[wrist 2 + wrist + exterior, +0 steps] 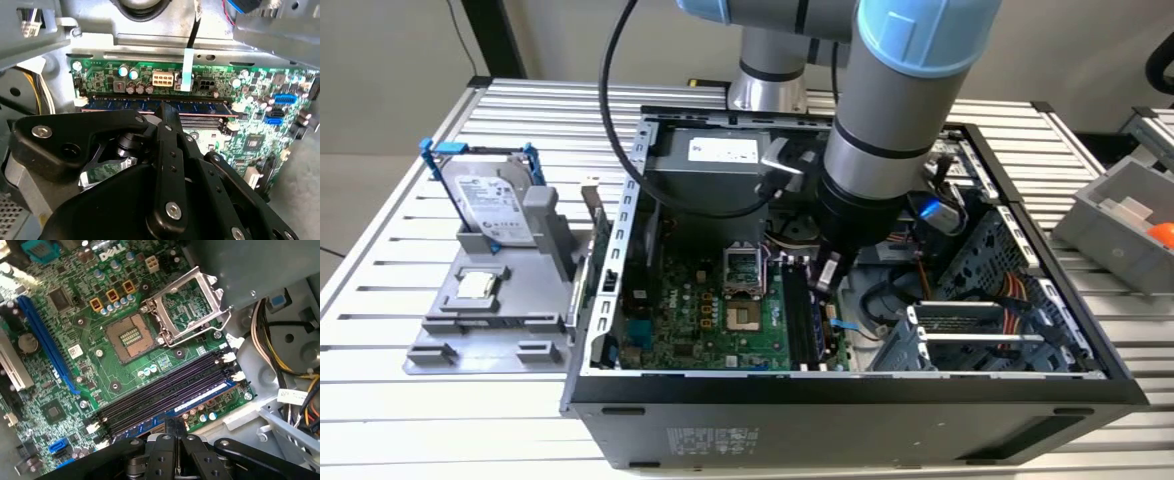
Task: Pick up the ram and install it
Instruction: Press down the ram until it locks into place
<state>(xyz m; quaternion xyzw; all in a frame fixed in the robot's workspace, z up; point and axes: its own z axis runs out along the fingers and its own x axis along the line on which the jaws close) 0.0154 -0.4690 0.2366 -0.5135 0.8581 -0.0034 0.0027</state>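
Observation:
The ram (200, 106) is a long bluish stick standing on edge in the outermost of the long black motherboard slots (165, 385); in the first wrist view the ram (205, 396) runs along the board's edge. My gripper (175, 424) reaches down into the open computer case (627, 200), and its black fingers (167, 120) are closed together on the ram's top edge near its middle. In the exterior view the gripper (827, 278) hangs over the slots (803, 320) just right of the processor socket.
The processor socket (131, 335) lies open with its metal frame (192, 305) lifted. Cable bundles (295, 360) hang close to the slots. Left of the case, a grey fixture (487, 320) holds a hard drive (494, 200) and a processor chip (476, 287). A grey bin (1121, 215) stands at the right.

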